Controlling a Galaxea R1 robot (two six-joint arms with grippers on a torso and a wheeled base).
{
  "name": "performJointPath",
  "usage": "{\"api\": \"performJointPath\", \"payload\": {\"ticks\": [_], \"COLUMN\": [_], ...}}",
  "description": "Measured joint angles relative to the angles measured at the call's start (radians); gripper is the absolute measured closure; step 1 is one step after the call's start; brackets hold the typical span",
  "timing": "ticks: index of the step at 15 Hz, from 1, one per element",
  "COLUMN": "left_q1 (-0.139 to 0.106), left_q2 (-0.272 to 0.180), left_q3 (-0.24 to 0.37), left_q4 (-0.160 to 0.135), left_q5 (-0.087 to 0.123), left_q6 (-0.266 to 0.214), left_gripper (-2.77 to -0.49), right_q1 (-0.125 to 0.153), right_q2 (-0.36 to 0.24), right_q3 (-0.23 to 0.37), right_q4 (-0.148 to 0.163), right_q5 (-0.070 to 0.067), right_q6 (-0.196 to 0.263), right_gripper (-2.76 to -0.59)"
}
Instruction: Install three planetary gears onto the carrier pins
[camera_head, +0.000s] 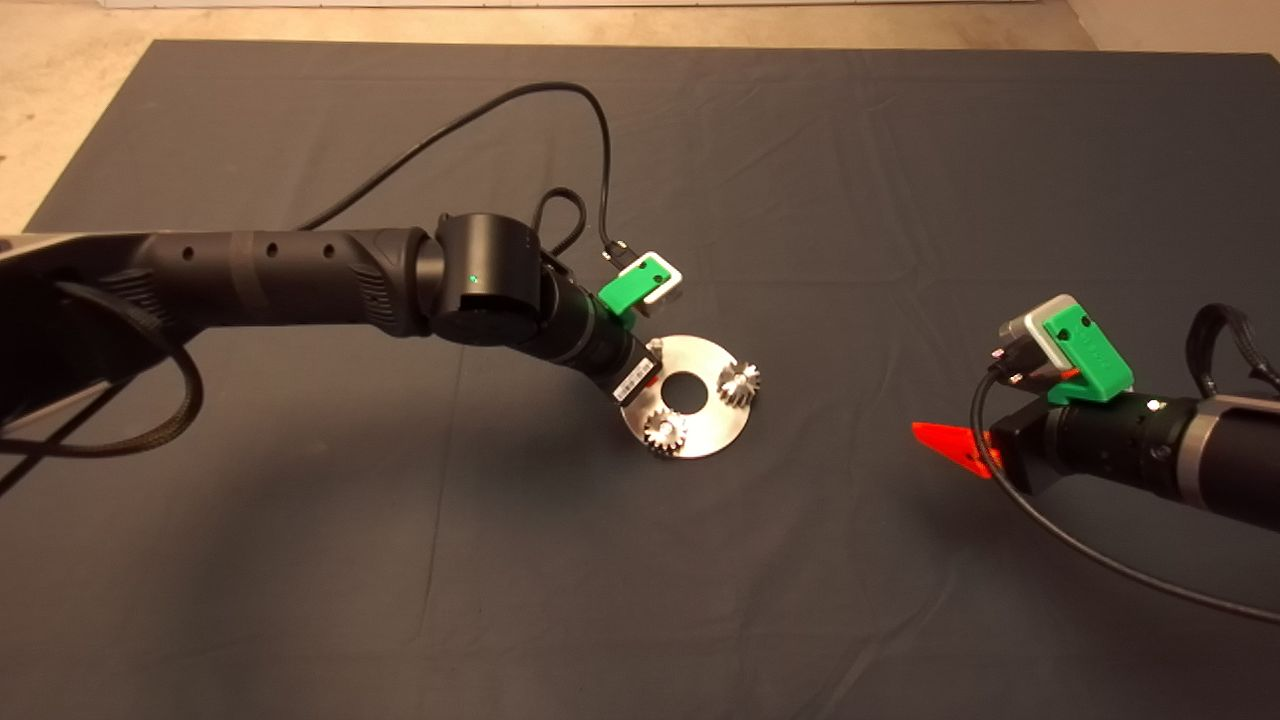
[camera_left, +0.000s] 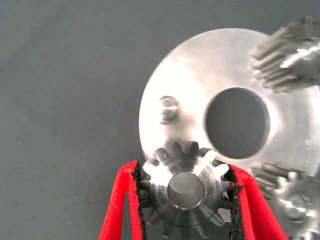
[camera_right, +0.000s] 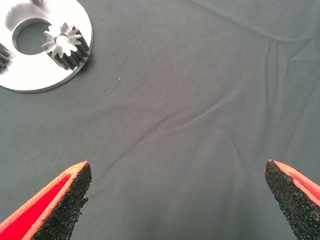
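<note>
Your left gripper (camera_left: 185, 200) is squeezing one planetary gear (camera_left: 186, 192) between its two red fingers (camera_left: 122, 205). The black pads press on the gear's teeth from both sides. The hole in the middle of this gear faces the wrist camera. The gear hangs over the edge of the round silver disc (camera_left: 200, 70), close to the one bare carrier pin (camera_left: 169, 109). The gear is not on that pin; the pin stands free just beside it.

In the head view, your left arm (camera_head: 300, 280) reaches in from the left and its end covers the left edge of the disc (camera_head: 700, 435). The disc lies flat near the middle of the dark mat (camera_head: 400, 560). It has a big round hole (camera_head: 687, 391) in its middle.

Two more gears already sit on the disc. One gear (camera_head: 739, 382) is on the right side of the big hole. The other gear (camera_head: 664, 431) is on the near side, toward the lower left of the hole. They are apart from each other.

Your right gripper (camera_right: 177, 200) waits over bare mat, well to the right of the disc. Its fingers (camera_right: 60, 200) are spread wide and grip nothing. From its wrist camera you can see part of the disc (camera_right: 45, 80) with a gear (camera_right: 65, 45) on it, far off.
</note>
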Motion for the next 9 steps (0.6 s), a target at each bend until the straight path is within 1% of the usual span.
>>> {"api": "performJointPath", "payload": {"ticks": [3,4,7,9], "left_q1": [-0.037,-0.041,-0.041,-0.041], "left_q2": [-0.008,-0.008,0.003,0.009], "left_q3": [-0.017,-0.019,-0.025,-0.028], "left_q4": [0.000,0.001,-0.002,-0.002], "left_q5": [0.005,0.006,0.004,0.005], "left_q6": [-0.002,-0.002,-0.002,-0.002], "left_gripper": [-0.64,-0.64,-0.64,-0.64], "right_q1": [0.000,0.000,0.000,0.000], "right_q2": [0.001,0.000,0.000,0.000], "right_q3": [0.000,0.000,0.000,0.000], "right_q4": [0.000,0.001,0.002,0.002], "right_q5": [-0.001,-0.001,-0.005,-0.015], "right_q6": [-0.015,-0.016,-0.017,-0.017], "right_gripper": [-2.60,-2.60,-2.60,-2.60]}}
